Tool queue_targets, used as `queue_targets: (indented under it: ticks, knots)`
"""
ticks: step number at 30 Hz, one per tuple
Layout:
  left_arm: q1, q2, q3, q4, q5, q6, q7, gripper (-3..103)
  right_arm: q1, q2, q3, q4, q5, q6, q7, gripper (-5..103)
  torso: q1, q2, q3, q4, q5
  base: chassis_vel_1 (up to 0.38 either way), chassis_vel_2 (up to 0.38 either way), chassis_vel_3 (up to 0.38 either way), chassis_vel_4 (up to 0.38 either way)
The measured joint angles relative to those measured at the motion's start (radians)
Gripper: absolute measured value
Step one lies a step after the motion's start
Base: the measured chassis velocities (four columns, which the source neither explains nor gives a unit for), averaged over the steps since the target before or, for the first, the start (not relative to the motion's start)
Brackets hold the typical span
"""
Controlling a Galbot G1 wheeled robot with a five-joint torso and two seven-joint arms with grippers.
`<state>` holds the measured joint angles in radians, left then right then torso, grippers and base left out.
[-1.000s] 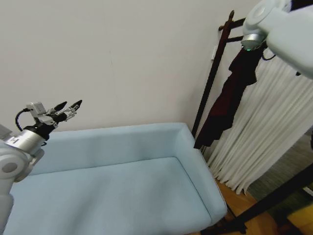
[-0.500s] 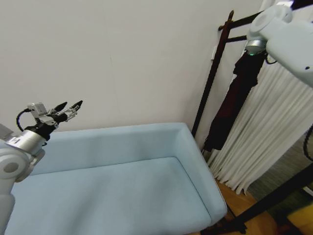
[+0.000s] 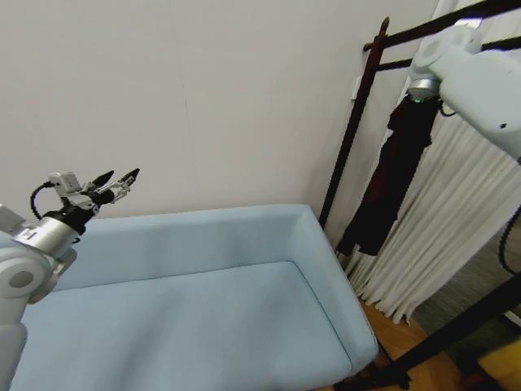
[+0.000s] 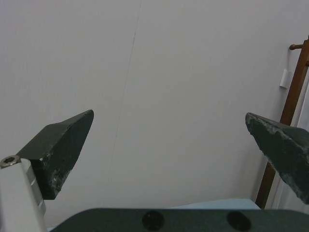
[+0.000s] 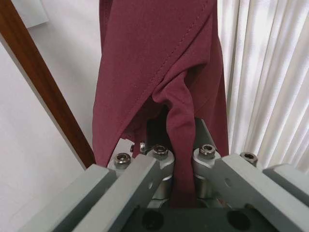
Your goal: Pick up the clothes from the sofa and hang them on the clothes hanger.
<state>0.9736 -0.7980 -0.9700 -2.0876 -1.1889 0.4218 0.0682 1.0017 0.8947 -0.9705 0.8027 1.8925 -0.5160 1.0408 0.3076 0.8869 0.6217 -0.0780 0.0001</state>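
- Hanging step: right tool [image 5: 182, 159] pinches the garment [image 3: 391, 179] high beside the rack [image 3: 354, 122]
- Left tool [image 3: 120, 174], spread, hovers idle above the sofa [image 3: 203, 326]
- Next, likely: drape it over the rack before release

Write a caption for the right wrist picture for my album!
Right gripper shut on maroon cloth beside a brown pole and white curtain.

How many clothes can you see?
1. A dark red garment hangs beside the wooden rack, pinched in the right gripper. None lie on the visible sofa, above which the left gripper hovers open.
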Motion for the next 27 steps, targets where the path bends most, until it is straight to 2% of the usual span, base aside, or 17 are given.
queue_targets:
  ticks: [1, 4, 5, 8, 11, 14, 15, 18, 20, 23, 24, 26, 27]
  knots:
    - [0.0, -0.001, 0.0, 0.002, 0.0, 0.0, 0.001, 100, 0.0, 0.0, 0.0, -0.002, -0.005, -0.004, -0.002, -1, 0.0, 0.0, 0.0, 0.0, 0.0, 0.0, 0.0, 0.0, 0.0]
    - [0.001, -0.003, 0.0, 0.003, 0.001, 0.0, 0.005, 100, 0.001, -0.006, -0.003, 0.007, -0.011, -0.011, -0.012, 9, 0.0, 0.0, 0.0, 0.0002, 0.0, 0.0, 0.0, 0.0, 0.0]
    - [0.002, -0.005, 0.0, 0.004, 0.001, 0.0, 0.006, 100, 0.002, -0.01, -0.006, 0.017, -0.014, -0.011, -0.015, 9, 0.0, 0.0, 0.0, 0.0001, 0.0, 0.0, 0.0, 0.0, 0.0]
    - [0.0, -0.007, 0.004, 0.005, 0.005, 0.0, 0.009, 100, 0.012, -0.023, -0.022, 0.059, -0.024, -0.002, -0.011, 25, 0.0, 0.0, 0.0, 0.0001, -0.0001, 0.0, 0.0, 0.0, 0.0]
    - [-0.005, -0.008, 0.006, 0.006, 0.007, 0.0, 0.011, 100, 0.018, -0.033, -0.029, 0.091, -0.026, 0.002, -0.001, 30, 0.0, 0.0, 0.0, 0.0001, 0.0, 0.0, 0.0, 0.0, 0.0]
    - [-0.023, -0.014, 0.007, 0.008, 0.01, 0.009, 0.009, 100, 0.025, -0.038, -0.037, 0.13, -0.024, 0.005, 0.022, 47, 0.0, 0.0, 0.0, 0.0, -0.0001, 0.0, 0.0, 0.0, 0.0]
    - [-0.023, -0.014, 0.007, 0.008, 0.01, 0.009, 0.009, 100, 0.025, -0.038, -0.037, 0.13, -0.024, 0.005, 0.022, 47, 0.0, 0.0, 0.0, 0.0, -0.0001, 0.0, 0.0, 0.0, 0.0]
    - [-0.019, -0.017, 0.003, -0.007, 0.007, 0.015, 0.007, 100, 0.027, -0.044, -0.038, 0.175, -0.021, 0.013, 0.05, 63, 0.0, 0.0, 0.0, 0.0003, -0.0002, 0.0, 0.0, 0.0, 0.0]
    - [-0.011, -0.017, 0.0, -0.01, 0.007, 0.016, 0.007, 100, 0.03, -0.052, -0.038, 0.196, -0.02, 0.014, 0.058, 63, 0.0, 0.0, 0.0, 0.0004, -0.0002, 0.0, 0.0, 0.0, 0.0]
    - [0.009, -0.017, -0.009, -0.019, 0.007, 0.016, 0.008, 100, 0.039, -0.082, -0.043, 0.273, -0.018, 0.016, 0.081, 79, 0.0, 0.0, 0.0, 0.0001, -0.0002, 0.0, 0.0, 0.0, 0.0]
    - [0.009, -0.017, -0.009, -0.019, 0.007, 0.016, 0.008, 100, 0.039, -0.082, -0.043, 0.273, -0.018, 0.016, 0.081, 79, 0.0, 0.0, 0.0, 0.0001, -0.0002, 0.0, 0.0, 0.0, 0.0]
    - [0.019, -0.016, -0.013, -0.028, 0.007, 0.015, 0.007, 100, 0.047, -0.104, -0.049, 0.328, -0.02, 0.013, 0.101, 90, 0.0, 0.0, 0.0, -0.0001, 0.0, 0.0, 0.0, 0.0, 0.0]
    - [0.022, -0.016, -0.017, -0.032, 0.007, 0.015, 0.006, 100, 0.049, -0.107, -0.049, 0.343, -0.024, 0.012, 0.103, 90, 0.0, 0.0, 0.0, -0.0004, 0.0001, 0.0, 0.0, 0.0, 0.0]
